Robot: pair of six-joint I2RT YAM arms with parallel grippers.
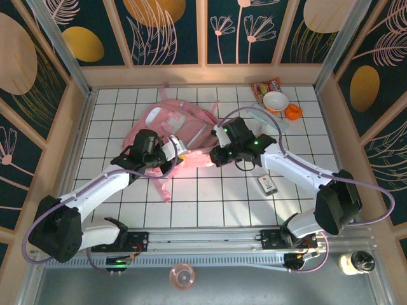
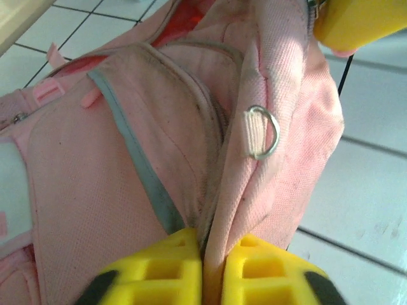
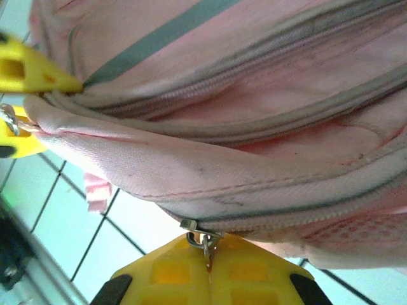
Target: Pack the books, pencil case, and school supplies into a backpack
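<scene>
The white-tiled counter [image 1: 210,203] carries the pink backpack [image 1: 166,121], which lies left of centre toward the far wall, with both arms reaching in at its near-right edge. The overhead camera takes in the wider spread: a white bowl [image 1: 275,100] beside a small orange object [image 1: 293,112] at the far right, and the small dark item with a white label [image 1: 267,185] on bare tiles by the right arm, well apart from the bag. From above, the wrists hide how the grips stand; the wrist cameras settle it. The left pincer [image 2: 203,244] is closed to a narrow slit on a fold of the bag's pink fabric, next to a grey-trimmed pocket seam. The right pincer [image 3: 206,244] is pressed tight together on the metal zip pull [image 3: 202,240] at the end of a zip line. A small metal D-ring [image 2: 264,131] on a white loop sits just above the left pincer's fold.
</scene>
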